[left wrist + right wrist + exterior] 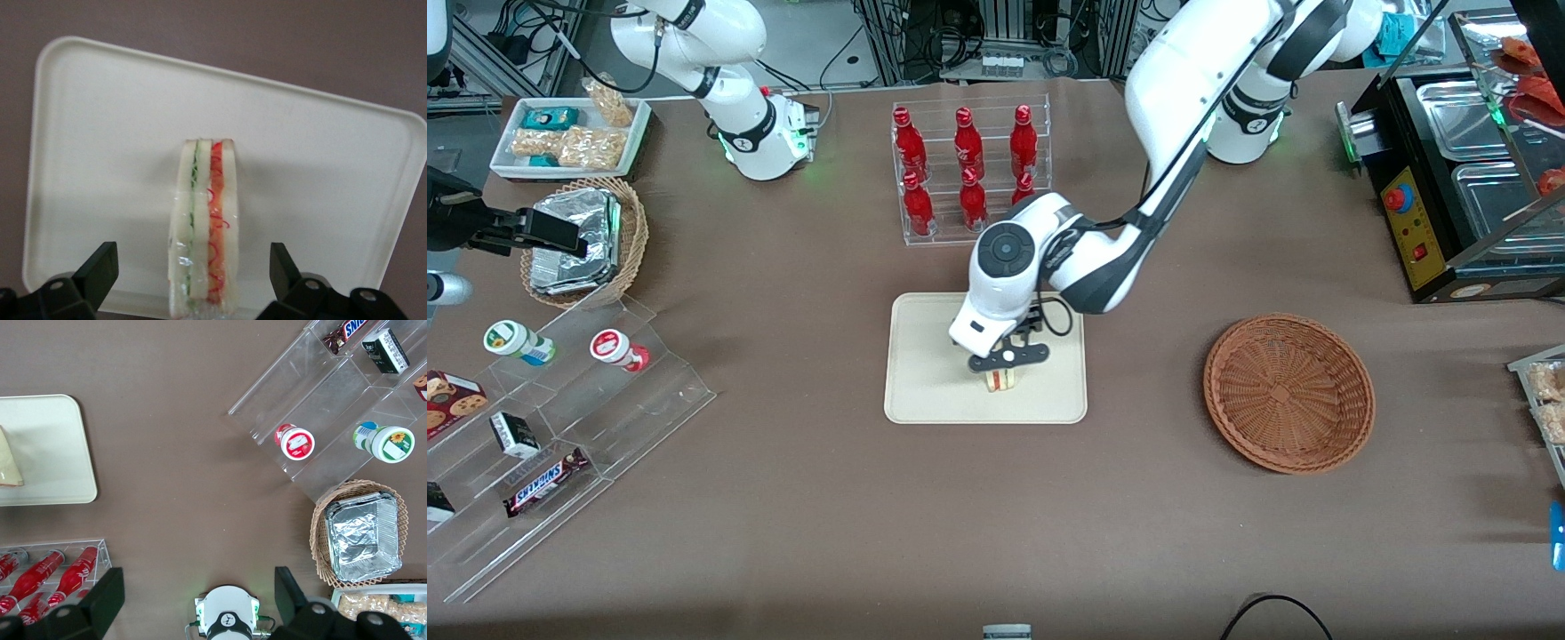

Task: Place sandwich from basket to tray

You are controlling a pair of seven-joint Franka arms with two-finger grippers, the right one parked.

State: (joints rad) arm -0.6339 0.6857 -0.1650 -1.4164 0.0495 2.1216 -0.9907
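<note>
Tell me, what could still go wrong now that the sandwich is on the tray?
The sandwich stands upright on its narrow edge on the tray, so it could topple over. The gripper hangs open right above it, a finger on each side without touching; a sideways drift while lifting might clip it. The basket is already empty, so little else is at stake.

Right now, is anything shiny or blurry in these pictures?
Left wrist view: the sandwich glints on its clear wrap and looks slightly soft, standing on the tray between the open gripper fingers. Front view: the arm shades part of the tray. Right wrist view: the foil container shines brightly.
</note>
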